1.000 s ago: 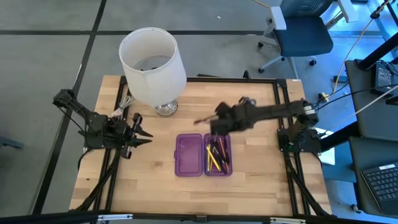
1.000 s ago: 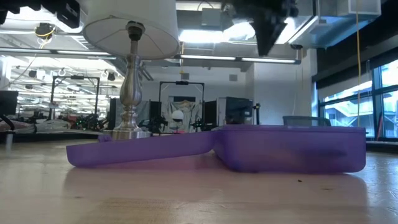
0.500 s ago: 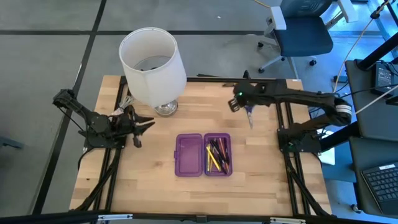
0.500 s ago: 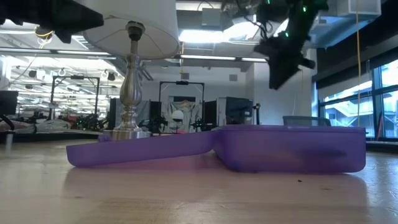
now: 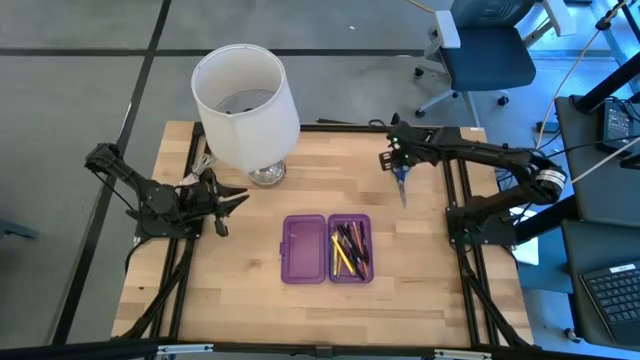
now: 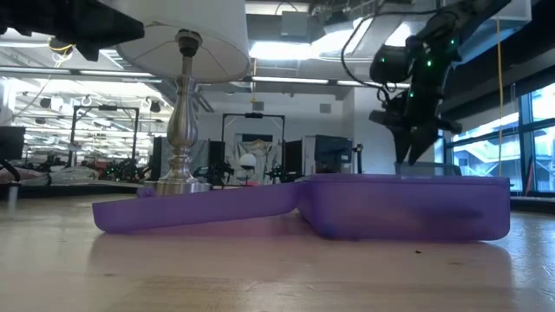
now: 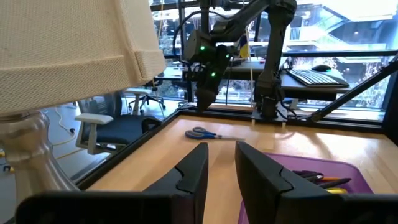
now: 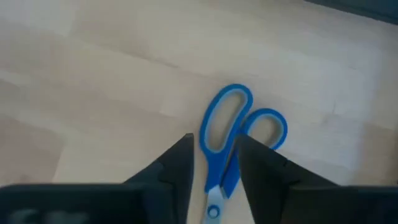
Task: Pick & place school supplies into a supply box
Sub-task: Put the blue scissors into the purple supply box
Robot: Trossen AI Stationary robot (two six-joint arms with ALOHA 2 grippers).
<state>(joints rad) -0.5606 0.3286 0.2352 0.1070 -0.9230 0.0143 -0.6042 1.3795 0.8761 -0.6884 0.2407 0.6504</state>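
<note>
From above, you have the wooden desk (image 5: 250, 300) with the purple supply box (image 5: 327, 248) lying open near its middle, both halves flat; the half on the right arm's side holds black, yellow and orange pens and pencils (image 5: 349, 250). The blue-handled scissors (image 5: 400, 181) lie on bare wood toward the far right corner, well apart from the box. Your right pincer (image 5: 397, 163) stands just over the handle end of the scissors. Your left pincer (image 5: 232, 199) waits near the desk's left edge, beside the base of the white lamp (image 5: 246, 108). Bare wood runs all around the box, narrowest along the near edge.

At desk height, you see the box's deeper half (image 6: 408, 206) on the picture's right and its shallow half (image 6: 195, 208) on the left, with the right pincer (image 6: 409, 149) hanging close above the deep half's far rim line. The lamp's metal stem (image 6: 181, 121) stands behind the shallow half.

Past your left wrist, the left pincer (image 7: 221, 167) shows its fingers a narrow gap apart, gripping nothing; the scissors (image 7: 205, 133) lie beyond, under the other arm.

Past your right wrist, the right pincer (image 8: 214, 165) is parted, its fingers straddling the scissors (image 8: 230, 137) just below the handle loops, not closed on them.
</note>
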